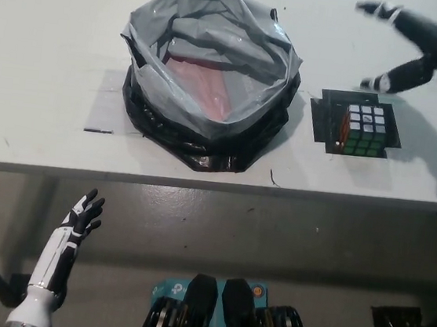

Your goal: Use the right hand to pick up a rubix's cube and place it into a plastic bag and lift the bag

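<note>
A Rubik's cube (361,129) with a white top and green front stands on a black mat (321,121) at the right of the white table. To its left sits a grey plastic bag (212,48), mouth open upward, with something reddish inside. My black right hand (421,48) hovers open above the table at the upper right, beyond the cube and apart from it. My white left hand (82,219) rests open below the table's front edge at the lower left.
The white table (42,49) ends at a front edge running across the middle of the picture. A faint tape rectangle (102,111) lies left of the bag. The floor lies below the edge.
</note>
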Controlling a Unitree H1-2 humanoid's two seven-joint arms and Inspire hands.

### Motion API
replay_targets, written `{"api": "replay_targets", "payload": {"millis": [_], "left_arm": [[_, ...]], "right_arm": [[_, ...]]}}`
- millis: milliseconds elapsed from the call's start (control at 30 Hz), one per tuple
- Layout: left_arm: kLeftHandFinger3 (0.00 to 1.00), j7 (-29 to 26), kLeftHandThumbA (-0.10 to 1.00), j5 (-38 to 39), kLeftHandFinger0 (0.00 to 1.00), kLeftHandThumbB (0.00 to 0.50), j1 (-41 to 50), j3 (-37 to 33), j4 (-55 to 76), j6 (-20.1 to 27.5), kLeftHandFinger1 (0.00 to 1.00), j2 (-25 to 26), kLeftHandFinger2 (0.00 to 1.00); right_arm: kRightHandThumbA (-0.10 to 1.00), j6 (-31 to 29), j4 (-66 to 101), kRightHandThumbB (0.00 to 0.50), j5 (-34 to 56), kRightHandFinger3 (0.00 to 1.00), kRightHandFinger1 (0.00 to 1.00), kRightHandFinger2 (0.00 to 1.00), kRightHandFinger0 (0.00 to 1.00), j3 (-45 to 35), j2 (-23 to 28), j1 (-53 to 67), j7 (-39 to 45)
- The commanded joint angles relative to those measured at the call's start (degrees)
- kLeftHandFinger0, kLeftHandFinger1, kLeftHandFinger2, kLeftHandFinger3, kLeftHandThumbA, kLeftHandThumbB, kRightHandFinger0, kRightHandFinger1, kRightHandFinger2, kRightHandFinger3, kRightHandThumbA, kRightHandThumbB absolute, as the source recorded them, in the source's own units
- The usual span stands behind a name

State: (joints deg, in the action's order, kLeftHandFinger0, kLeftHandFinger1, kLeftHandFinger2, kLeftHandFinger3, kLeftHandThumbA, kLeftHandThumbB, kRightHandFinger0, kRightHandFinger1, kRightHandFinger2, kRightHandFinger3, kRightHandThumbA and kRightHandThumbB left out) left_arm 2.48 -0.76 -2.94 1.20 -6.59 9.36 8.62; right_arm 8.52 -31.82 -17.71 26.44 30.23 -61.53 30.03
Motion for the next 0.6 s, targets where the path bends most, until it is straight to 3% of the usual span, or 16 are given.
{"api": "replay_targets", "payload": {"millis": [0,67,400,567], "left_arm": [[1.0,0.8,1.0,1.2,1.0,0.161,-1.5,0.5,2.0,3.7,1.0,0.7,1.0],[1.0,0.8,1.0,1.0,1.0,0.167,-1.6,0.5,2.0,3.7,1.0,0.7,1.0],[1.0,0.9,1.0,0.9,1.0,0.186,-1.9,0.6,1.9,4.4,1.0,0.8,1.0],[1.0,1.2,1.0,1.0,1.0,0.191,-2.3,0.6,2.0,4.3,1.0,0.8,1.0]], "right_arm": [[0.84,2.7,-12.4,0.5,-7.1,1.0,1.0,1.0,1.0,8.7,-0.5,-13.5,17.3],[0.83,2.7,-15.4,0.5,-6.8,1.0,1.0,1.0,1.0,9.9,-1.4,-14.1,17.6],[0.98,-0.7,-22.5,0.5,-9.8,1.0,1.0,1.0,1.0,16.0,-4.2,-17.3,19.1],[0.96,-1.3,-23.6,0.5,-10.7,1.0,1.0,1.0,1.0,15.9,-5.2,-17.8,18.7]]}}
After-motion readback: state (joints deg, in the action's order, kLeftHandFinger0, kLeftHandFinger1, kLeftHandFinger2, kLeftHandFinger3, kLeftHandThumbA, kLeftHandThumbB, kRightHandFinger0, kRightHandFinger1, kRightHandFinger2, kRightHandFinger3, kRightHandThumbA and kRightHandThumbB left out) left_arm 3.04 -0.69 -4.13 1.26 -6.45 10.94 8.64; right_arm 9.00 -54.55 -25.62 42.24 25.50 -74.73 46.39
